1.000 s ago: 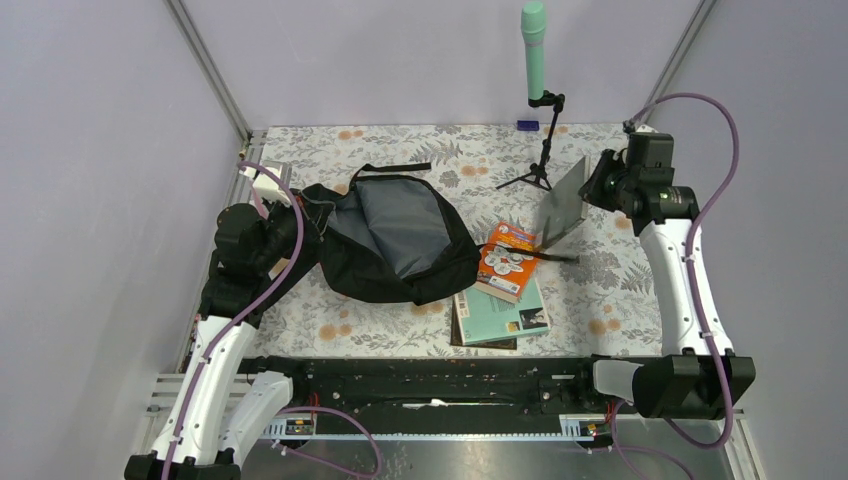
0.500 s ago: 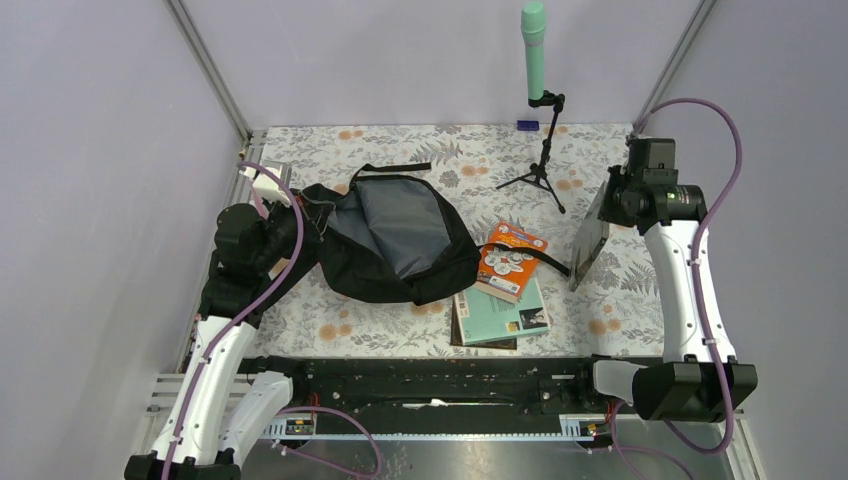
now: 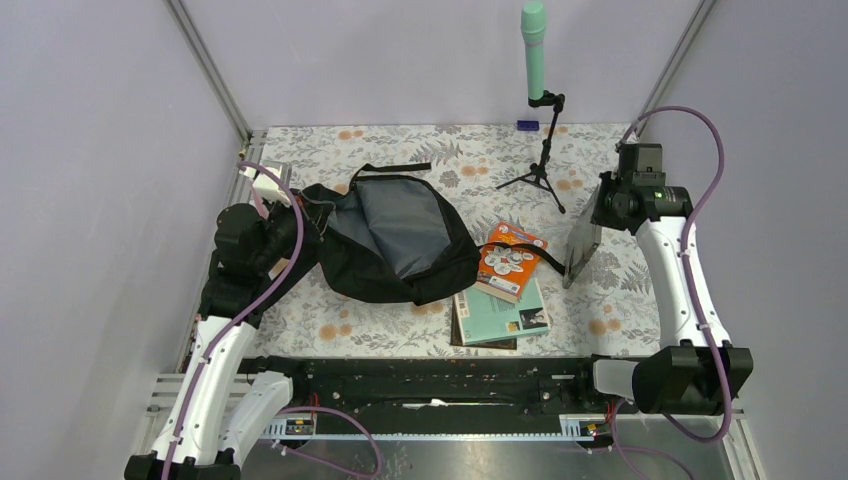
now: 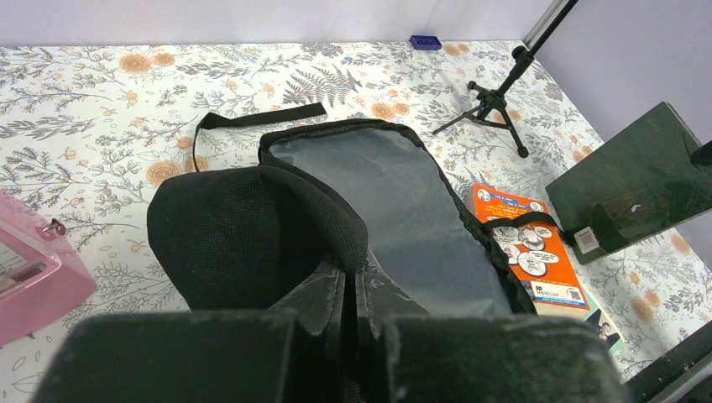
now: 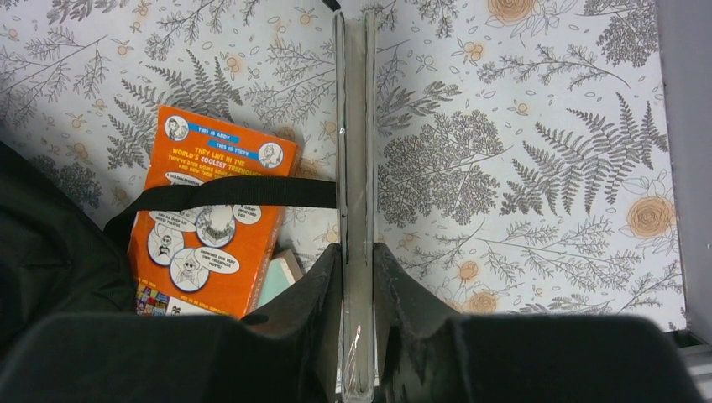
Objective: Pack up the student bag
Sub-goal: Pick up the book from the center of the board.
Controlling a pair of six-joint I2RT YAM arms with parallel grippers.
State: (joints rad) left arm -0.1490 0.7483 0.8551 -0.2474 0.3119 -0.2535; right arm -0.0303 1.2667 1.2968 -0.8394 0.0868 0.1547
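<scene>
The student bag (image 3: 400,235) lies open at centre left, black with its grey lining (image 4: 395,201) facing up. My left gripper (image 3: 303,226) is shut on the bag's black rim flap (image 4: 269,227), the fabric pinched between the fingertips (image 4: 359,273). My right gripper (image 3: 598,214) is shut on a thin dark green book (image 3: 582,248), held on edge above the table to the right of the bag. In the right wrist view, that book (image 5: 353,126) runs straight out from between the fingers (image 5: 323,277). A bag strap (image 5: 235,191) lies across an orange book (image 3: 510,260) and reaches the held book.
The orange book rests on a teal book (image 3: 505,315), with a darker one beneath it. A green microphone on a black tripod (image 3: 540,150) stands at the back. A pink and white box (image 4: 25,273) sits at the table's left edge by the left arm.
My right arm has swung the dark book from a raised tilt near the tripod to hanging on edge, lower and farther from the orange book. The left arm and bag have not moved.
</scene>
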